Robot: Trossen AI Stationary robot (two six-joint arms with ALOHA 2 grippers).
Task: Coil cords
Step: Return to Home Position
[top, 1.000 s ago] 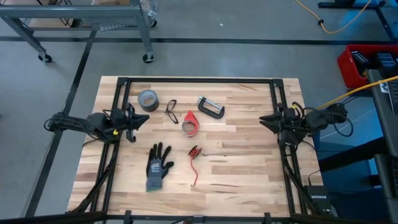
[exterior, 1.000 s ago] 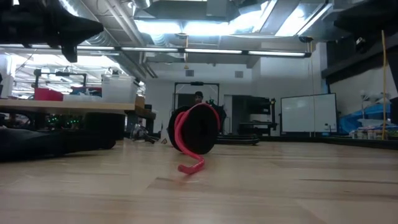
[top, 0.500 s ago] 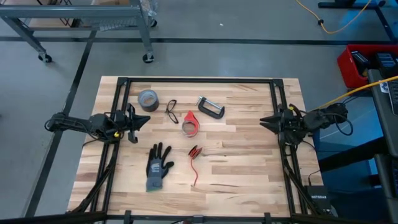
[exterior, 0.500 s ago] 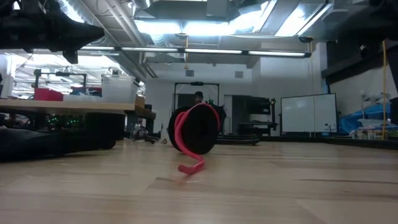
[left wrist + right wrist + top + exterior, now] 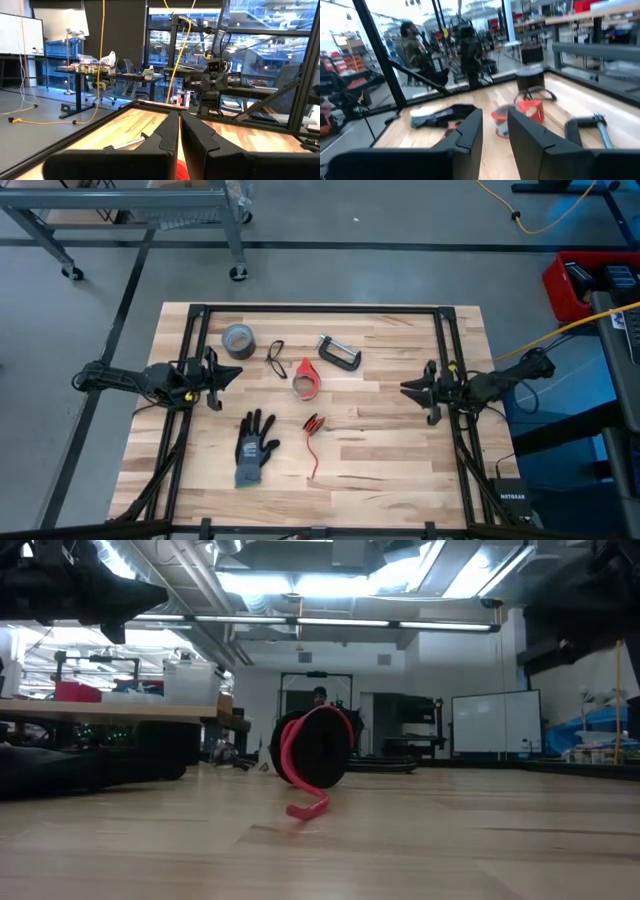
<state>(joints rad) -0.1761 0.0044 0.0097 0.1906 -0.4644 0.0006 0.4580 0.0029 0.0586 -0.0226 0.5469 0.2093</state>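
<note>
Left gripper point(image 5: 232, 373) sits at the left side of the table point(image 5: 400, 470), jaws closed to a slit, holding nothing. Right gripper point(image 5: 408, 389) is at the right side, jaws parted a little, also empty. Both are well apart from the work. The red cord point(image 5: 312, 445) lies mid-table just beside the glove point(image 5: 255, 448), wound on the spool point(image 5: 307, 378) with a loose tail. The black glasses are near the tape roll point(image 5: 237, 338). I judge this the homing step. The red cord looks not fully wound, so next I'd need to open wide and reach for its loose end.
</note>
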